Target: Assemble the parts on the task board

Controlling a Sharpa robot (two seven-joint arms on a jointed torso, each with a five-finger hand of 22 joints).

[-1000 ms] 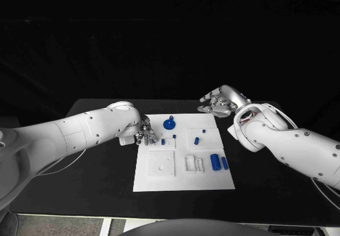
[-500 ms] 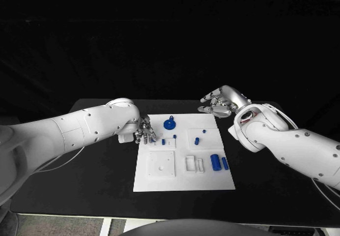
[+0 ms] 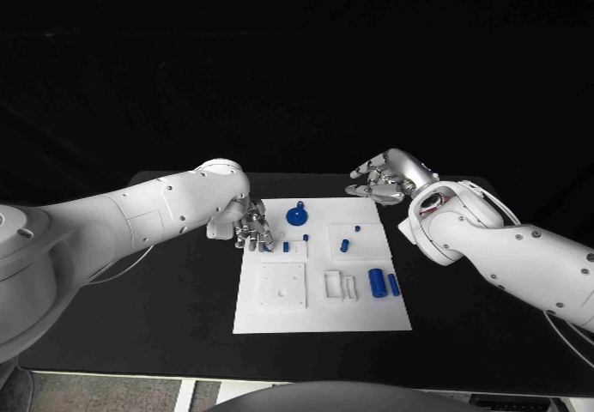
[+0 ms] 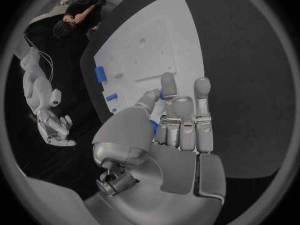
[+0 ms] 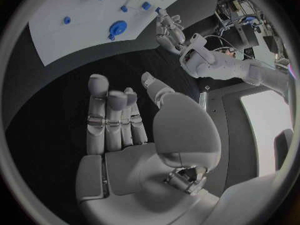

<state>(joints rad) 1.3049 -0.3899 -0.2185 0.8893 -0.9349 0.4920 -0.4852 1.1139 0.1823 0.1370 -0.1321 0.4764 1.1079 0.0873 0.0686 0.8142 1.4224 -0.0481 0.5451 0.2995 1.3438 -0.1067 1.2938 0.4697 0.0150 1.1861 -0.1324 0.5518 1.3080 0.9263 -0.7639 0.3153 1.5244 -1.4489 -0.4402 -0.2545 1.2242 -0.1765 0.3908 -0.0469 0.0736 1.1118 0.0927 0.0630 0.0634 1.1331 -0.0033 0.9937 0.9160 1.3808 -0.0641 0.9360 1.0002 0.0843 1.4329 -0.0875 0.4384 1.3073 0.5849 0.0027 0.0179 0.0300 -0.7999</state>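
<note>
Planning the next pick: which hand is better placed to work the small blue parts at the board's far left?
Left. The left hand hovers at the task board's left edge beside those parts; the right hand hangs open beyond the far right corner.

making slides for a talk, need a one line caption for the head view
Left hand reaches over the white task board's left edge among small blue parts while the right hand waits open beyond its far corner.

No readable text, apparently.

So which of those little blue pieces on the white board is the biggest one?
The thick blue cylinder near the task board's right edge. The other blue parts are a round disc and slim pegs or cylinders, like the one lying beside the big one.
</note>
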